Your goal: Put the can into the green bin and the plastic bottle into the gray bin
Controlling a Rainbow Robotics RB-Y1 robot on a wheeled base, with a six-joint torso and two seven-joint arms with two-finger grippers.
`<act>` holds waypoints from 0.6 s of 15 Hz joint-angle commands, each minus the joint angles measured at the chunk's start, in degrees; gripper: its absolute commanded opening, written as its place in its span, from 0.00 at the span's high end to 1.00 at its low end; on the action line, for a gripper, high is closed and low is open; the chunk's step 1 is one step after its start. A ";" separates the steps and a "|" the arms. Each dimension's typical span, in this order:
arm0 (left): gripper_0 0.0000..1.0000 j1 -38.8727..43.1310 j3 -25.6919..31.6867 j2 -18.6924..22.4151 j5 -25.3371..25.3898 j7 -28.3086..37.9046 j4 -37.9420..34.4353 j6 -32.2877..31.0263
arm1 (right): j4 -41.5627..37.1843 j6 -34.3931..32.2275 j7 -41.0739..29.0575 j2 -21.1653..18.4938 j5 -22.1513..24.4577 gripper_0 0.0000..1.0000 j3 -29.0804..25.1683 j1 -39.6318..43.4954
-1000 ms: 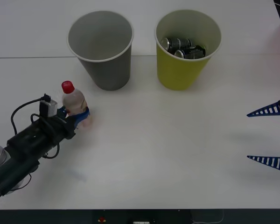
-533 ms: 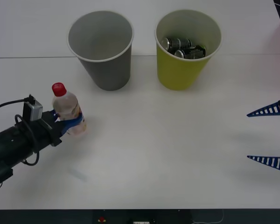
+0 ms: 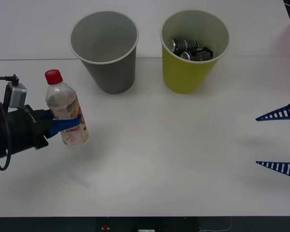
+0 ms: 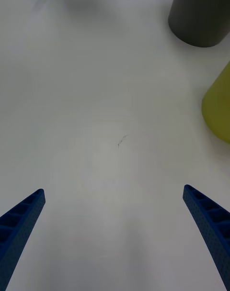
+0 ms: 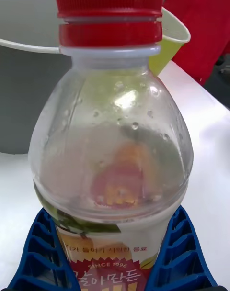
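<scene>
Left gripper [image 3: 63,124] clamped — right gripper [image 3: 279,140] agape.

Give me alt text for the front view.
The left claw holds a small clear plastic bottle with a red cap, in front of a gray round bin and a yellow-green round bin containing cans.

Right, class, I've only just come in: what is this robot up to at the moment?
The left gripper is shut on the plastic bottle, holding it upright near the table's left side. The gray bin is just beyond it. Cans already lie in the green bin. The right gripper waits open at the right edge.
</scene>
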 commanded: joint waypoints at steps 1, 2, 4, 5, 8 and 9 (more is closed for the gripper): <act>1.00 0.01 1.88 2.16 -6.58 15.43 -8.26 -0.48 | 0.00 0.00 0.00 0.00 0.00 0.00 0.00 0.00; 1.00 -0.43 2.67 4.01 -9.56 21.93 -11.60 -0.48 | 0.00 0.00 0.00 0.00 0.00 0.00 0.00 0.00; 1.00 -1.83 3.99 7.70 -12.64 29.49 -15.73 -0.48 | 0.00 0.00 0.00 0.00 0.00 0.00 0.00 0.00; 1.00 -3.06 4.60 9.72 -12.73 30.02 -16.17 -0.48 | 0.00 0.00 0.00 0.00 0.00 0.00 0.00 0.00; 1.00 -7.02 5.92 14.91 -11.59 30.02 -14.94 -0.48 | 0.00 0.00 0.00 0.00 0.00 0.00 0.00 0.00; 1.00 -8.77 5.92 15.79 -10.88 30.02 -13.62 -0.48 | 0.00 0.00 0.00 0.00 0.00 0.00 0.00 0.00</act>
